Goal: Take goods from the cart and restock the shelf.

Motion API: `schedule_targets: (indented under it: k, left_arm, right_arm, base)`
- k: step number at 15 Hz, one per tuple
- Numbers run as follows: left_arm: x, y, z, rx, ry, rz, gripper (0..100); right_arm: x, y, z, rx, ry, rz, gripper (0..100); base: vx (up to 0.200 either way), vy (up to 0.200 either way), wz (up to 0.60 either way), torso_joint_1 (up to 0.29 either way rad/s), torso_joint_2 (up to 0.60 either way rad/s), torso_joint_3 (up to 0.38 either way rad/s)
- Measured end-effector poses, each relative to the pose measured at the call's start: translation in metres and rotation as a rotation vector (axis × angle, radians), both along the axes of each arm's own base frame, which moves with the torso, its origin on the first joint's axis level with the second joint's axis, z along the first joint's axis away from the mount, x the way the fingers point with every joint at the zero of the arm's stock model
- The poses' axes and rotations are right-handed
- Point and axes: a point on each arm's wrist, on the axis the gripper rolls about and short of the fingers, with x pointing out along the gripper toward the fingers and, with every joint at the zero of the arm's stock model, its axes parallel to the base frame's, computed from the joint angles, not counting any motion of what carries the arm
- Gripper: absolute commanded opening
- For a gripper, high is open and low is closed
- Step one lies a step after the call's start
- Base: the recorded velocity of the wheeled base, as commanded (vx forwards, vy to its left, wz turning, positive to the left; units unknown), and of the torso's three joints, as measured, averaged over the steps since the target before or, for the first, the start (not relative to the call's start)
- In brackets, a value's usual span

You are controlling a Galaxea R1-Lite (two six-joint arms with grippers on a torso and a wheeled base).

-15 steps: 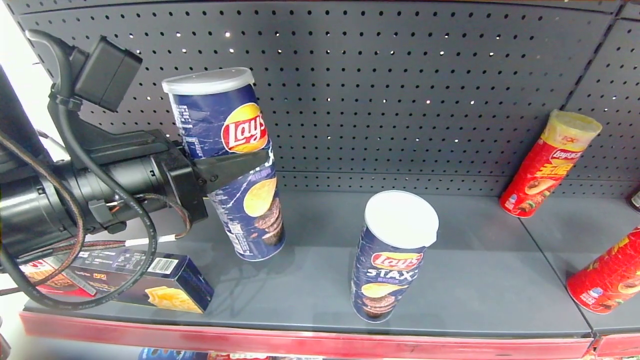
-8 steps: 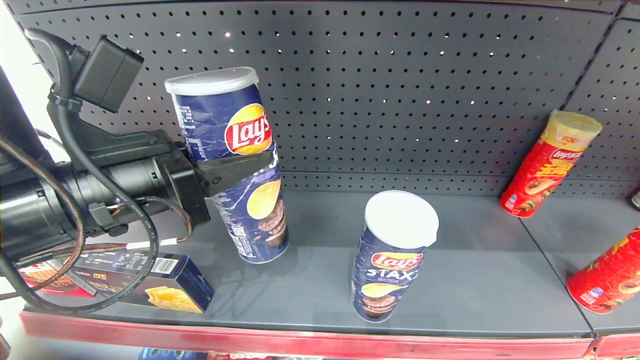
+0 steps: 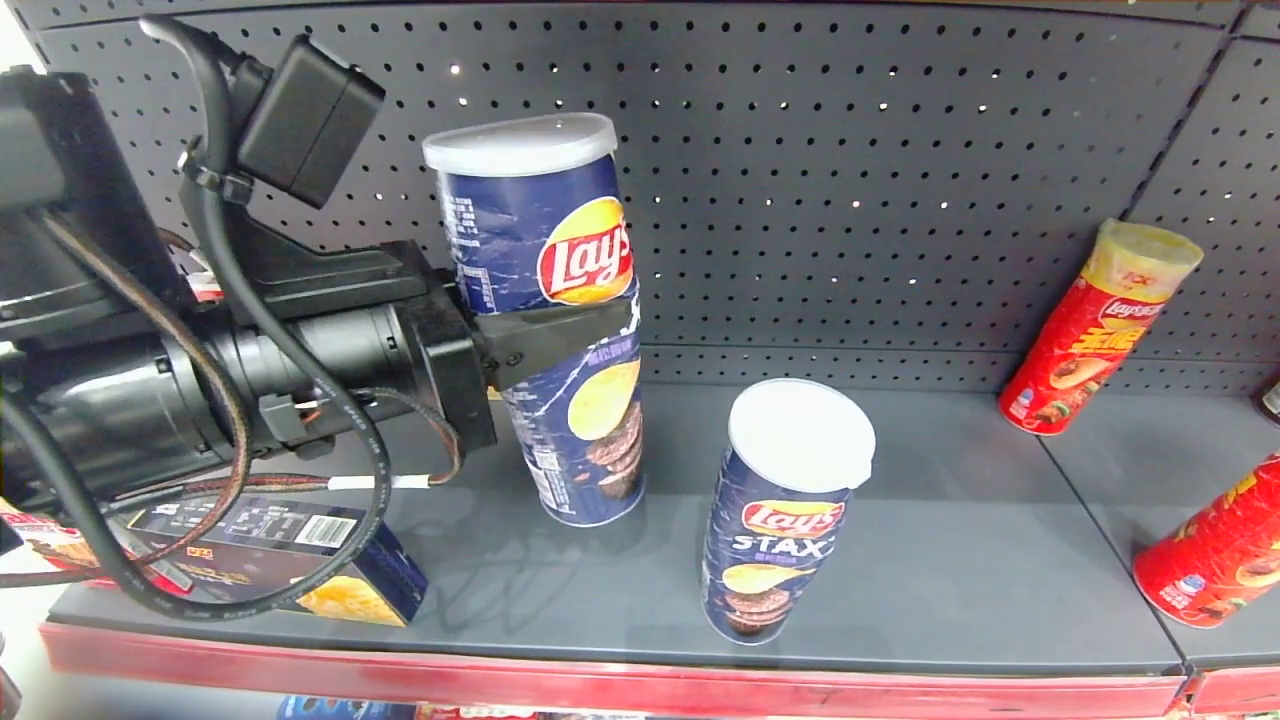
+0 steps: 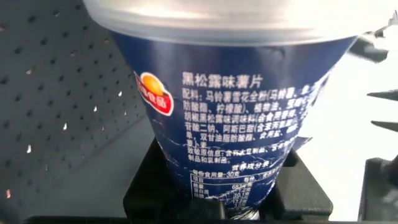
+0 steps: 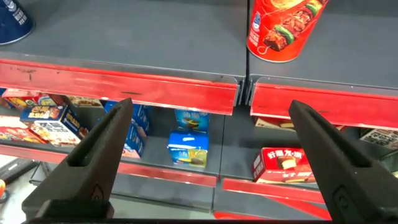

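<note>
Now the left tool (image 3: 590,335) clamps a dark blue cardboard chip can (image 3: 555,250), nearly upright over the grey metal shelf (image 3: 950,560). The right tool (image 5: 210,104) gapes wide, empty.

- The held chip can (image 3: 545,240) looks like smooth, glossy printed cardboard, with a frosted plastic lid (image 3: 520,143).
- The shelf board (image 3: 960,570) is matt grey painted metal, and so is the perforated back panel (image 3: 800,150).
- The front strip (image 3: 600,687) is shiny red plastic, slightly scuffed.
- The box (image 3: 345,580) is glossy card.
</note>
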Motion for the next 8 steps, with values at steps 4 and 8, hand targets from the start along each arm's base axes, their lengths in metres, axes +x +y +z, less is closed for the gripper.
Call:
schedule_targets:
  k: [4, 8]
  left_arm:
    - [0.019, -0.005, 0.004, 0.000, -0.085, 0.010, 0]
    - [0.041, -0.020, -0.006, -0.033, -0.122, -0.074, 0]
  right_arm:
    - [0.000, 0.000, 0.000, 0.000, 0.000, 0.000, 100]
    - [0.000, 0.000, 0.000, -0.001, 0.001, 0.000, 100]
  base:
    - [0.000, 0.000, 0.00, 0.000, 0.00, 0.000]
    - [0.000, 0.000, 0.00, 0.000, 0.00, 0.000]
